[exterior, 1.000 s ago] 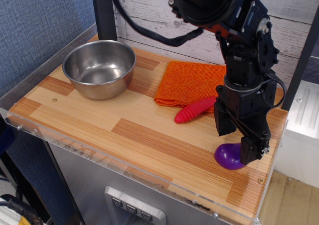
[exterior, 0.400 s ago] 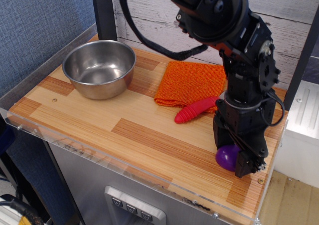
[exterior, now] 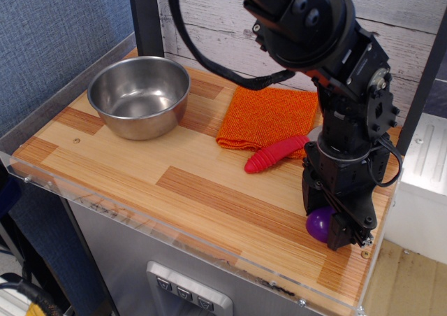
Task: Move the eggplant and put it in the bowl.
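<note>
Single view only, raised above the near long edge of the wooden table [exterior: 174,183] and angled downward across it toward the plank wall [exterior: 230,22] at twelve o'clock. Set slightly to the right, so the tabletop runs diagonally from ten o'clock to five o'clock. Close enough to fill the frame with the whole surface, cabinet front [exterior: 140,260] showing at six o'clock. Arm entering from one o'clock, gripper [exterior: 336,221] low at four o'clock. Bowl [exterior: 140,96] at ten o'clock. No second view to compare.
</note>
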Robot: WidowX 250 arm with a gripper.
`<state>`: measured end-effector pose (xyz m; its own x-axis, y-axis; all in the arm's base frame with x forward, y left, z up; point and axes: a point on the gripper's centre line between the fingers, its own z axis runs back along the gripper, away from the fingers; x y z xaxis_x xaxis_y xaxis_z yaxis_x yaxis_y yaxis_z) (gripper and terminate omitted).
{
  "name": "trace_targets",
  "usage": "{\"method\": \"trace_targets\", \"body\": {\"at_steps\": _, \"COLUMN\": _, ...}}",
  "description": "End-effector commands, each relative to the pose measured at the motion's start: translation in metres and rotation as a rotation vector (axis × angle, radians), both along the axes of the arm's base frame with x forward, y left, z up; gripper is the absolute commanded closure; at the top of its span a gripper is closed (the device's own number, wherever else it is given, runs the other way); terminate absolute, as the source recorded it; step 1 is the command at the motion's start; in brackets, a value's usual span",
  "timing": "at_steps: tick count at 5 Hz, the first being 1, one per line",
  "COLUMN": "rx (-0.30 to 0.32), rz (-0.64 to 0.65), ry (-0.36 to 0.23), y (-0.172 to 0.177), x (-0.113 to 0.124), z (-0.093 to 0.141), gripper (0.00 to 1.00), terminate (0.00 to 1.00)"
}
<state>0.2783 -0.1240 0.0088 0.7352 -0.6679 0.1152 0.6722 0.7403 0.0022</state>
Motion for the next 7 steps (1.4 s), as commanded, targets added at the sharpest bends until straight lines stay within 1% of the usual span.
{"method": "trace_targets", "body": {"at_steps": 1, "rx": -0.046, "rz": 0.027, "ry": -0.056, "y": 0.010, "x": 0.006, "z": 0.036, "gripper": 1.00, "terminate": 0.00}}
{"method": "trace_targets", "body": {"at_steps": 2, "rx": -0.054, "rz": 0.035, "ry": -0.105, "y": 0.019, "x": 0.011, "z": 0.069, "gripper": 1.00, "terminate": 0.00}}
{"method": "trace_targets", "body": {"at_steps": 3, "rx": -0.084, "rz": 0.070, "ry": -0.151, "y": 0.039, "x": 0.013, "z": 0.112, "gripper": 1.00, "terminate": 0.00}}
{"method": "trace_targets", "body": {"at_steps": 4, "rx": -0.094, "rz": 0.142, "ry": -0.209, "y": 0.073, "x": 0.009, "z": 0.145, "gripper": 1.00, "terminate": 0.00}}
{"method": "trace_targets", "body": {"at_steps": 5, "rx": -0.104, "rz": 0.251, "ry": -0.219, "y": 0.124, "x": 0.008, "z": 0.159, "gripper": 1.00, "terminate": 0.00}}
{"method": "trace_targets", "body": {"at_steps": 6, "rx": -0.083, "rz": 0.331, "ry": -0.227, "y": 0.168, "x": 0.013, "z": 0.163, "gripper": 1.00, "terminate": 0.00}}
{"method": "trace_targets", "body": {"at_steps": 7, "rx": -0.065, "rz": 0.409, "ry": -0.205, "y": 0.200, "x": 0.020, "z": 0.156, "gripper": 1.00, "terminate": 0.00}}
